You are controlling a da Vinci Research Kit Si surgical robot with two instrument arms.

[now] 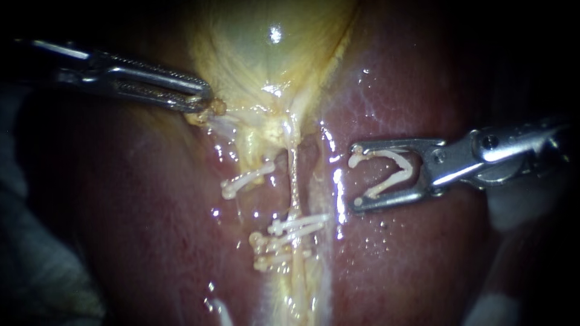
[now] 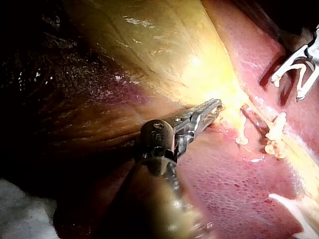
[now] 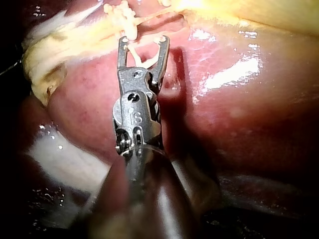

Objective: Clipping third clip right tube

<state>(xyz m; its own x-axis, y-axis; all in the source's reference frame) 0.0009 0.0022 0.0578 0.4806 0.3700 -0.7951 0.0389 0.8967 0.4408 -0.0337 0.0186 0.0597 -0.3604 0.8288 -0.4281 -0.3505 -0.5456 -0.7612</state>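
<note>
The jaws of your right instrument [image 1: 356,176] stand apart, cradling an open clip [image 1: 396,158], with the right tube [image 1: 294,181] ahead of their tips, untouched; slide on until both legs straddle it, while your left instrument [image 1: 205,101] clamps the gallbladder [image 1: 272,60] taut.

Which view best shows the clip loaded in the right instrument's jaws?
Endoscope view: the clip lies side-on in the right instrument, with both legs and the bend clear. Left wrist view shows the clip only far off. Right wrist view sees the clip from behind, foreshortened.
</note>
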